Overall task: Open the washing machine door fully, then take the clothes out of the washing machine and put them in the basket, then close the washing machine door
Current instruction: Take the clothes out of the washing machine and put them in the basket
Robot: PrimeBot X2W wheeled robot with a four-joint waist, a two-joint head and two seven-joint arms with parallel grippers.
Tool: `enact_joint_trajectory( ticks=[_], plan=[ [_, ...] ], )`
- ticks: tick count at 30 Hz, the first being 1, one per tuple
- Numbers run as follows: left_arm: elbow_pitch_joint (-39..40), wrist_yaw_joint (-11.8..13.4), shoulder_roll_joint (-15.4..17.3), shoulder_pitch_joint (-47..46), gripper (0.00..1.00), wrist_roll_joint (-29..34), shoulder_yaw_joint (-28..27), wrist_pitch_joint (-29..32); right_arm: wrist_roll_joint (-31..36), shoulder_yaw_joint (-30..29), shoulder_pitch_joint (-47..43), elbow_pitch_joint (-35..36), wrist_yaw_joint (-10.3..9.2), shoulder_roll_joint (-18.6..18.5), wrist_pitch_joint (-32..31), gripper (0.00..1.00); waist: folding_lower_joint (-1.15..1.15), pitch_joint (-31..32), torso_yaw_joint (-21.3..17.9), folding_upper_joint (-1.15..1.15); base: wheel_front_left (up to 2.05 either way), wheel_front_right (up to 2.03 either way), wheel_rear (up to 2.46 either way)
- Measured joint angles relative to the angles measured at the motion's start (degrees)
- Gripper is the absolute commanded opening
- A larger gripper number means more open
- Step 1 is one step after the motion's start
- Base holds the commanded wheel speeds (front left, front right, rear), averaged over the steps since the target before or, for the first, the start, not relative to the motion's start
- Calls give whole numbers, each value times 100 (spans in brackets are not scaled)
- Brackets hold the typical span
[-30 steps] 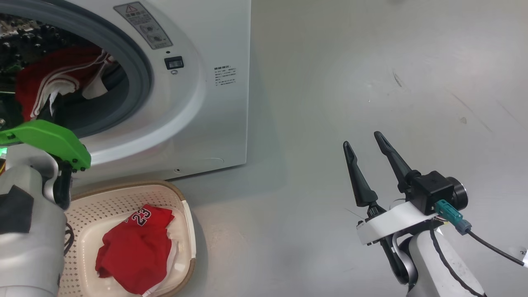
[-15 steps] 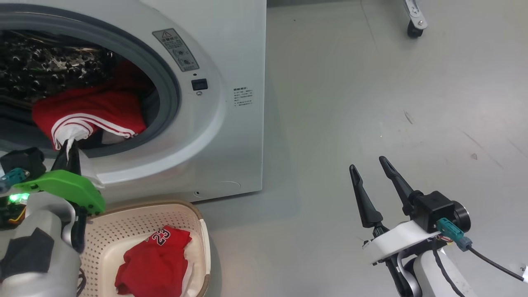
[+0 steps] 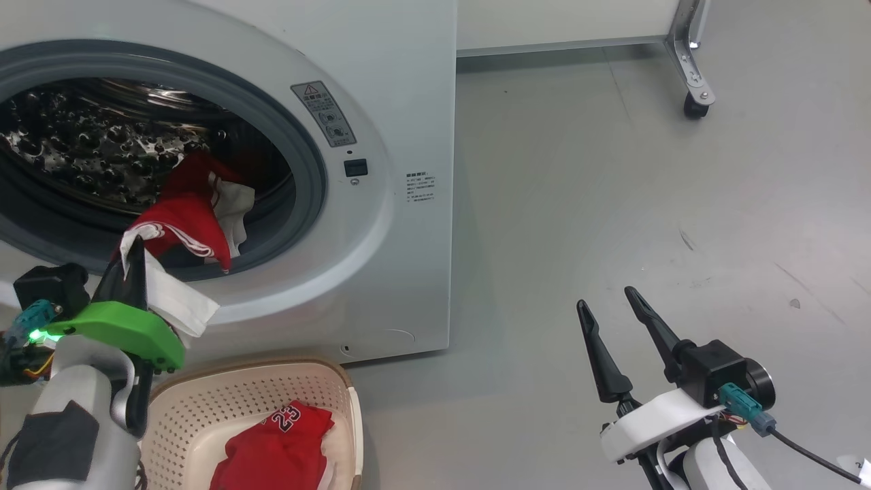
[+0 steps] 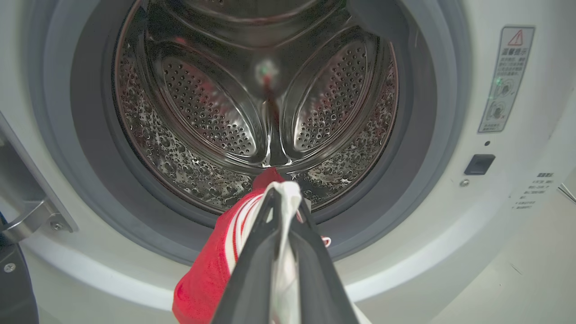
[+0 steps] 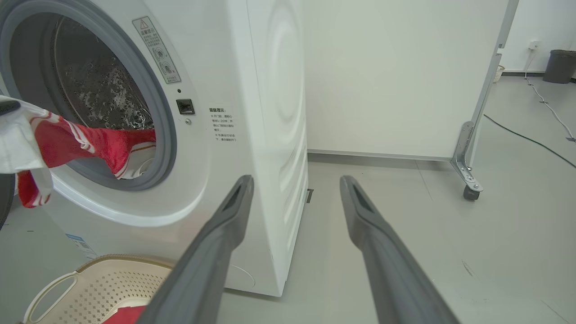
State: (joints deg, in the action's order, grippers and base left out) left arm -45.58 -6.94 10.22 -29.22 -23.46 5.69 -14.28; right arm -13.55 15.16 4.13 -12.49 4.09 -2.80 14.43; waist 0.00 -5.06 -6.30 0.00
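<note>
Left gripper [image 4: 282, 202]: dark fingers clamped on soft red-and-white striped garment [image 3: 184, 221], which trails from the drum of the white washing machine [image 3: 408, 102]. Light, limp; may snag, so grip bunched fabric. Cream perforated plastic basket [image 3: 272, 368] below. Right gripper [image 3: 605, 301] spread, idle.

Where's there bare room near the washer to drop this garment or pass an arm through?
Free: the left half of the basket, between its perforated wall and the red number 23 garment; and the grey floor between the washing machine and the right gripper. Crowded: the drum's mouth, where the left gripper holds the clothes.
</note>
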Motion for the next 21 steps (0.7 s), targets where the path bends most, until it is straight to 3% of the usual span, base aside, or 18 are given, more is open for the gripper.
enact_joint_trajectory(
  ticks=[6,21],
  plan=[
    [1294,0,43,148,0,162,-112,-1,10,-5,-87,9,48,1,0,100,0,95,59,0,0,0,0],
    [3499,0,-137,749,0,553,-544,-15,25,-130,-110,83,56,1,0,100,0,32,180,0,0,0,0]
  ],
)
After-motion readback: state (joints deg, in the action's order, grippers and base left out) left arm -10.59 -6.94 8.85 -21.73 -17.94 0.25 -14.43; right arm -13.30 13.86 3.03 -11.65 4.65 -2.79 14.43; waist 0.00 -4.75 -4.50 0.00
